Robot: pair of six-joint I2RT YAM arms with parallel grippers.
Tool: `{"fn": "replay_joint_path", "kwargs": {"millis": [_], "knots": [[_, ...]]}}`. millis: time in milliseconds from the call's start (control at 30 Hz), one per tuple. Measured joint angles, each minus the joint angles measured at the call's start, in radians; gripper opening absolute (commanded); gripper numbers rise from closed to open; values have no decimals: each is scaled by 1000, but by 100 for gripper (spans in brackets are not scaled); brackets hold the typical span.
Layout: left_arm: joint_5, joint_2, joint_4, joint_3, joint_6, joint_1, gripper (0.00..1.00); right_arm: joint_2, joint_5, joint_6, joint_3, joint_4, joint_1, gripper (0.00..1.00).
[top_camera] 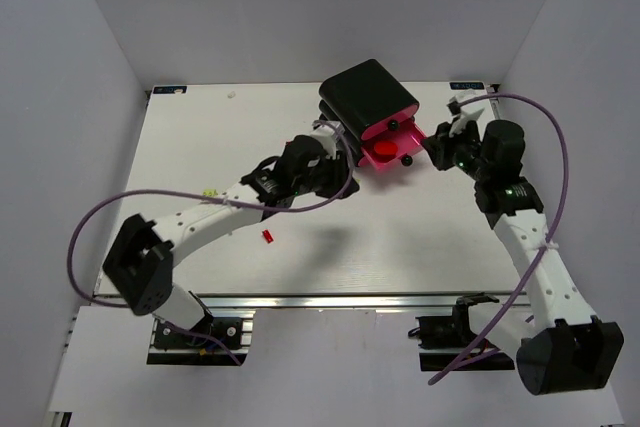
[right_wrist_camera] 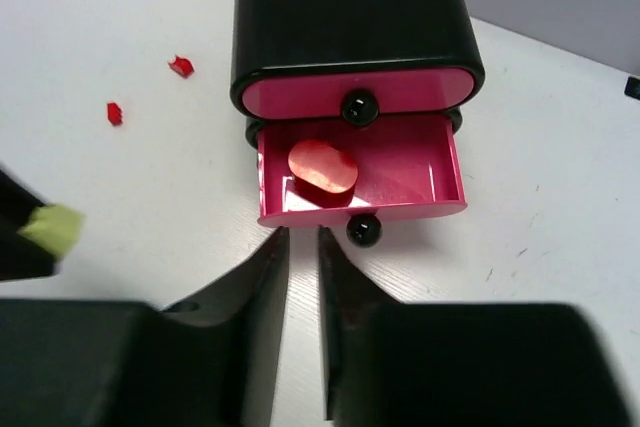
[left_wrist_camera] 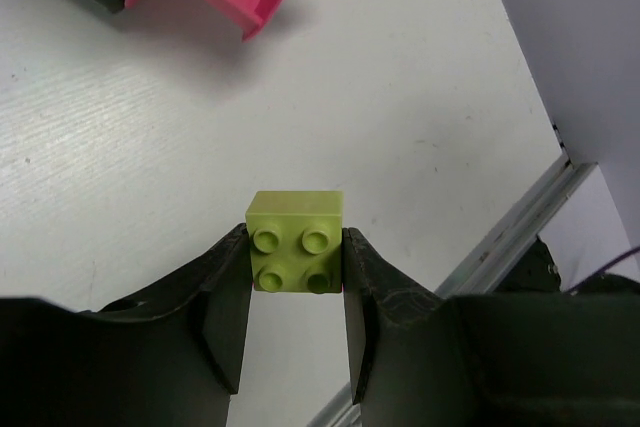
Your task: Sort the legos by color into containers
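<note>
My left gripper [left_wrist_camera: 295, 277] is shut on a yellow-green lego brick [left_wrist_camera: 295, 242], studs toward the camera, held above the table just left of the drawers. The black cabinet [right_wrist_camera: 350, 17] has its top pink drawer [right_wrist_camera: 300, 97] shut. A lower pink drawer [right_wrist_camera: 420, 182] is pulled open with a red rounded piece [right_wrist_camera: 323, 167] inside. My right gripper [right_wrist_camera: 303, 237] is nearly closed on nothing, just in front of the open drawer and right of its dark knob [right_wrist_camera: 364, 230]. The held brick also shows in the right wrist view [right_wrist_camera: 52, 229]. From above, the left gripper [top_camera: 343, 162] and right gripper [top_camera: 437, 144] flank the open drawer [top_camera: 385, 152].
Two small red legos [right_wrist_camera: 181, 66] [right_wrist_camera: 114, 113] lie on the table left of the cabinet. Another red lego [top_camera: 267, 236] lies near the left arm, and tiny yellow-green pieces [top_camera: 210, 192] lie further left. The table's metal front rail [left_wrist_camera: 510, 237] runs nearby.
</note>
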State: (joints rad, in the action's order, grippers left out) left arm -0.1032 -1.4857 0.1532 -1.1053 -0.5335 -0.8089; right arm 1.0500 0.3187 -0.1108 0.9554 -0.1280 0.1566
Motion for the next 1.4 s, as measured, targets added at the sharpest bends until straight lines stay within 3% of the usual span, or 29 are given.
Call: {"fn": "replay_joint_path", "kwargs": {"millis": [33, 133, 200, 300, 433, 467, 533, 733, 900, 1000, 1133, 1300, 1400], "knots": [[4, -42, -1, -37, 3, 0, 6, -27, 16, 29, -21, 19, -15, 37], [19, -137, 11, -118, 8, 0, 7, -66, 63, 77, -72, 50, -51, 58], [33, -177, 27, -153, 11, 0, 6, -59, 92, 88, -84, 48, -68, 60], [53, -196, 43, -176, 14, 0, 6, -26, 143, 80, -86, 47, -89, 50], [90, -190, 70, -177, 22, 0, 6, 27, 225, 64, -86, 21, -108, 14], [101, -187, 80, -175, 26, 0, 6, 38, 247, 60, -86, 13, -111, 12], [132, -164, 98, -150, 37, 3, 5, 49, 293, 50, -87, 0, -111, 12], [307, -39, 255, -67, 60, 23, 0, 78, 434, -5, -86, -21, -101, 26], [410, 71, 351, 6, 66, 70, 0, 109, 447, -43, -86, -55, -72, 38], [443, 111, 397, 46, 70, 106, 0, 113, 428, -54, -86, -57, -55, 38], [488, 115, 454, 70, 89, 154, 0, 174, 348, -52, -66, -80, -40, 29], [533, 84, 495, 115, 132, 227, 0, 274, 192, -26, -42, -108, -39, 5], [531, 28, 496, 138, 151, 276, 1, 280, 113, -3, -42, -104, -37, 1]]}}
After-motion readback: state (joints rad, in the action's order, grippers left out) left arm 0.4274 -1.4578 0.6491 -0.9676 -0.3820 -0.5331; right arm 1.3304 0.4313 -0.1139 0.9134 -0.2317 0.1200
